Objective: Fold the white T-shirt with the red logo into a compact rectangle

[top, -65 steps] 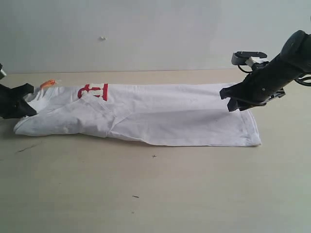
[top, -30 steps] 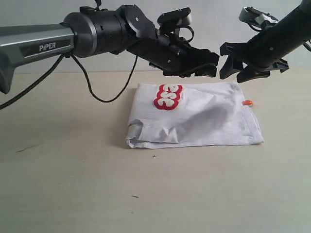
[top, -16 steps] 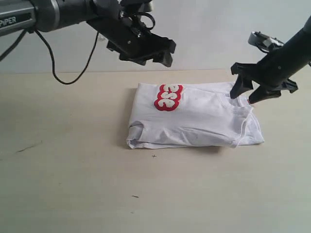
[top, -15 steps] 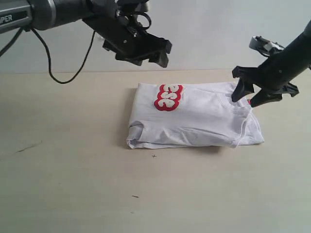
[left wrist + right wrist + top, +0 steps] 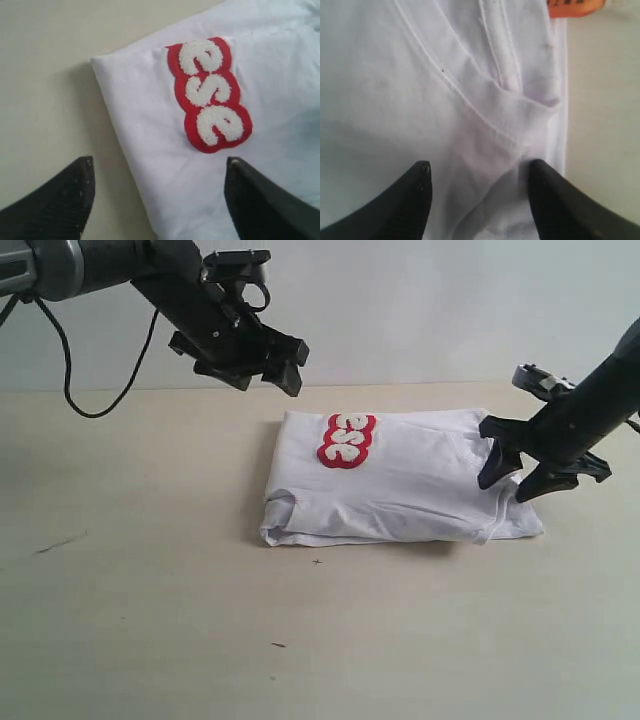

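Observation:
The white T-shirt (image 5: 400, 485) lies folded over into a thick rectangle on the table. Part of the red logo (image 5: 346, 440) with white letters shows on top near its far left corner; the left wrist view shows the logo (image 5: 210, 95) close up. My left gripper (image 5: 268, 358) hovers open above and behind the shirt's left end, holding nothing. At the shirt's right end my right gripper (image 5: 512, 483) stands open just over the cloth, its jaws straddling the ribbed collar (image 5: 485, 120). An orange neck tag (image 5: 575, 7) peeks out beyond the collar.
The tan table (image 5: 150, 620) stretches wide in front of and to the left of the shirt. A black cable (image 5: 90, 405) hangs from the left arm over the back left. A pale wall (image 5: 420, 310) stands behind.
The shirt has been folded over from its long flat spread. In the last half second the left gripper has drawn back left, and the right gripper has dropped onto the shirt's right end.

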`<control>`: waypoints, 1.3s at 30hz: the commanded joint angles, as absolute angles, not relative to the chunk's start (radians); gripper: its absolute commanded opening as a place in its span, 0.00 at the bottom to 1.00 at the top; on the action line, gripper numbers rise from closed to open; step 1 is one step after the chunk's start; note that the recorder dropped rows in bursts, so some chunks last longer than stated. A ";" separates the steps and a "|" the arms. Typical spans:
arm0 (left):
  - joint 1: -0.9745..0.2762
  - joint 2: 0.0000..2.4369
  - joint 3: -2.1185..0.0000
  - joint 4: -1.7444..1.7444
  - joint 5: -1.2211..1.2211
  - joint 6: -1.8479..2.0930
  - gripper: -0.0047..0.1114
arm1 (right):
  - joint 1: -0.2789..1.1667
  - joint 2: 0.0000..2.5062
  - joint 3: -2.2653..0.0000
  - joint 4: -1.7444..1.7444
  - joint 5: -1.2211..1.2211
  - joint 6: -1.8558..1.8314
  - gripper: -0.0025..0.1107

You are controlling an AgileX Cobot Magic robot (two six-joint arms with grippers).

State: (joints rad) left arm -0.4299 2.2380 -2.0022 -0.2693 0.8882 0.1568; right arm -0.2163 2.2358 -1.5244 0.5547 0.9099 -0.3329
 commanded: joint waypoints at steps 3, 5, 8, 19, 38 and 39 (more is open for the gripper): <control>-0.429 2.229 -2.000 -0.271 0.879 0.159 0.64 | -0.197 2.227 -1.532 0.561 0.912 -0.357 0.37; -0.429 2.229 -2.000 -0.269 0.890 0.159 0.64 | -0.197 2.197 -1.534 0.500 0.914 -0.339 0.37; -0.429 2.229 -2.000 -0.269 0.899 0.159 0.64 | -0.197 2.172 -1.534 0.462 0.916 -0.307 0.44; -0.429 2.229 -2.000 -0.269 0.920 0.159 0.64 | -0.186 2.195 -1.531 0.471 0.954 -0.292 0.49; -0.429 2.229 -2.000 -0.246 0.943 0.159 0.64 | -0.186 2.232 -1.503 0.548 0.958 -0.333 0.44; -0.429 2.229 -2.000 -0.246 0.943 0.159 0.64 | -0.186 2.232 -1.503 0.548 0.958 -0.339 0.40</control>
